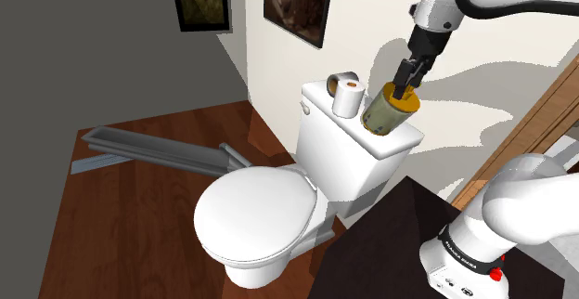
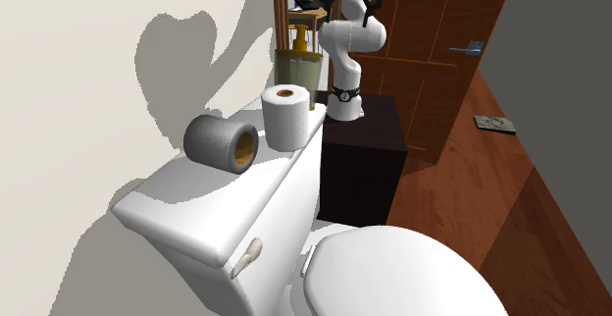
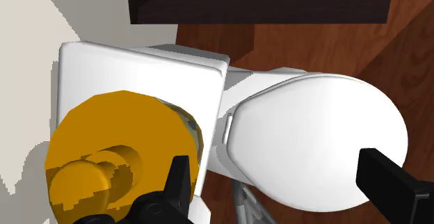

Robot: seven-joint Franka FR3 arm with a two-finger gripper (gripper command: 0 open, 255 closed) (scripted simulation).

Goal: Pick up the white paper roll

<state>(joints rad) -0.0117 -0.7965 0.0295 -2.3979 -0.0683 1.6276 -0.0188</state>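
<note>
On the white toilet-tank lid (image 1: 317, 98) the white cylindrical paper roll (image 1: 349, 96) stands upright, axis vertical, just to the shoulder view's left of the yellow-capped olive jar (image 1: 390, 113), over which the all-black two-finger gripper (image 1: 405, 85) hangs, fingers apart.

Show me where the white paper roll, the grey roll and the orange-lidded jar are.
white paper roll (image 2: 285, 126): second exterior view, its side.
grey roll (image 2: 207, 138): second exterior view, its side.
orange-lidded jar (image 1: 386, 113): shoulder view, its side.
</note>
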